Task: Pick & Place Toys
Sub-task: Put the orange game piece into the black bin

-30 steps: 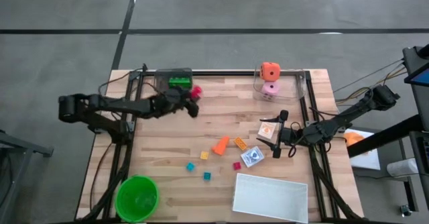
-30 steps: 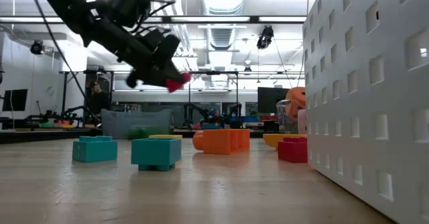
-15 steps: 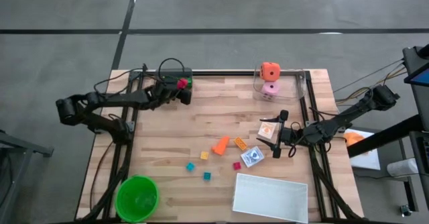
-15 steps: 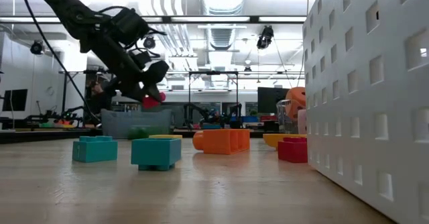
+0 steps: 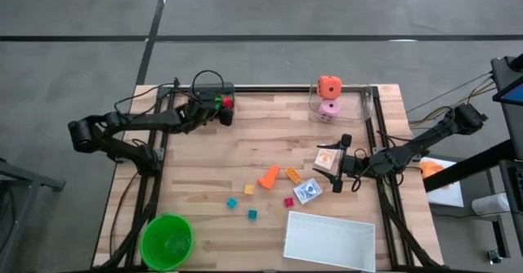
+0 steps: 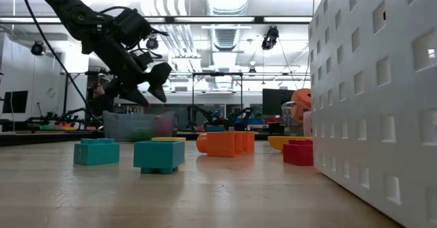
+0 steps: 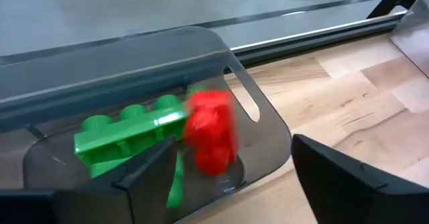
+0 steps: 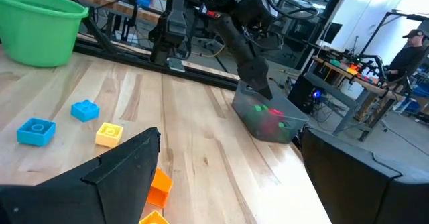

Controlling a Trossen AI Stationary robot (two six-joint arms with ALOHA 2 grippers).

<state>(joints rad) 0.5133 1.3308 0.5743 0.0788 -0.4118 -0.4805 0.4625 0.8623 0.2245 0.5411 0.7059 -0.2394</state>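
Observation:
My left gripper hangs open over a clear bin at the table's far left corner. A red toy shows blurred below and between its fingers, inside the bin beside green bricks, touching neither finger. In the low view the left gripper stands above the bin. My right gripper waits open near the right edge, beside a printed card. An orange cone, an orange brick, another card and tiny cubes lie mid-table.
An orange holed cube sits on a pink die in a clear container at the far right. A green bowl stands at the near left corner, a white tray at the near right. Bare wood lies between the bin and the toys.
My left gripper carried the red toy toward the table's far left corner until it hung over the clear bin, tipping further down. It then opened and let go, and the red toy dropped into the bin beside the green bricks.

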